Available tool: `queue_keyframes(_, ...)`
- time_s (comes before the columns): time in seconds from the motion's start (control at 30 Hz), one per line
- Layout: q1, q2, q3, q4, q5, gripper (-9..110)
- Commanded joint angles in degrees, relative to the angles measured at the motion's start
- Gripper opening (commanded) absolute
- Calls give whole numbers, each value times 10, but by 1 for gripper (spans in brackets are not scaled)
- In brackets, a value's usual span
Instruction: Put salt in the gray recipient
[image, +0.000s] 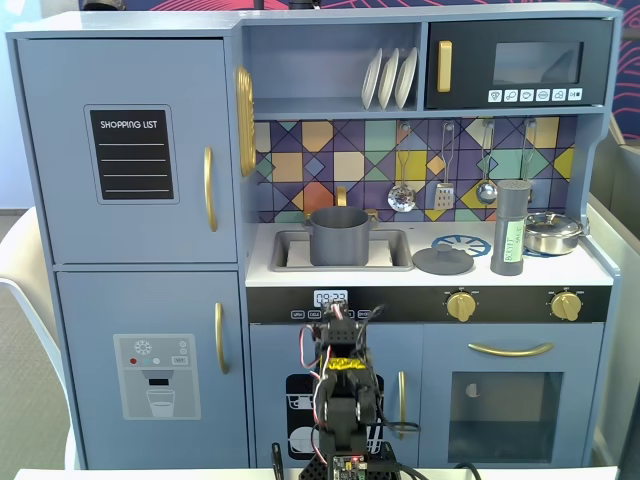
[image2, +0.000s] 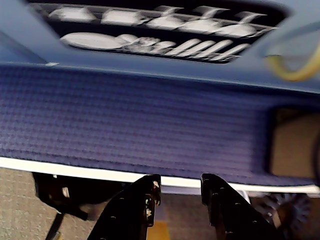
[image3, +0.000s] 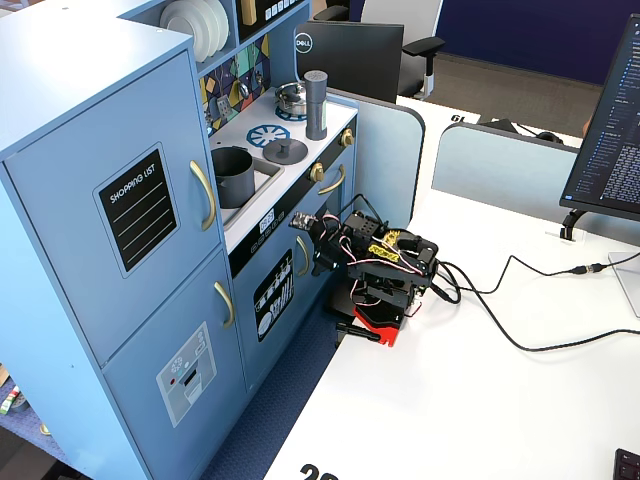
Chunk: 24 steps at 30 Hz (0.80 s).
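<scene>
Both fixed views are filled by a blue toy kitchen (image: 130, 250) with a white counter (image: 420, 272), set against a white desk (image3: 480, 400) in an office; a monitor (image3: 612, 120) and cables are seen on the desk in a fixed view. One salt (image: 510, 228) shaker is found upright on the counter's right side, just beside one shiny silver pan (image: 552, 232) and near one flat gray lid (image: 443, 260). One gray recipient (image: 339, 236) is seated in the sink (image: 290, 250), well apart from the salt — the lid lies between them. Three white plates (image: 390, 78) are racked on the upper shelf. The arm (image3: 380, 262) is folded low on the desk in front of the cabinet doors, below counter height, its gripper (image2: 180, 186) pointed toward the kitchen. In the wrist view the two black fingers (image2: 142, 197) are seen parted by a narrow gap, nothing held between them — only blue carpet and the cabinet's printed door (image2: 160, 27) are faced.
</scene>
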Motion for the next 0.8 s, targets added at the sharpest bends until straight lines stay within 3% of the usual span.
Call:
queue_keyframes(0.0,-11,21,27,-13,25,0)
queue_keyframes(0.17,-35,47,27,30,72,0)
queue_keyframes(0.27,-41,47,28,86,21,1)
queue_keyframes(0.77,-40,47,28,85,37,3)
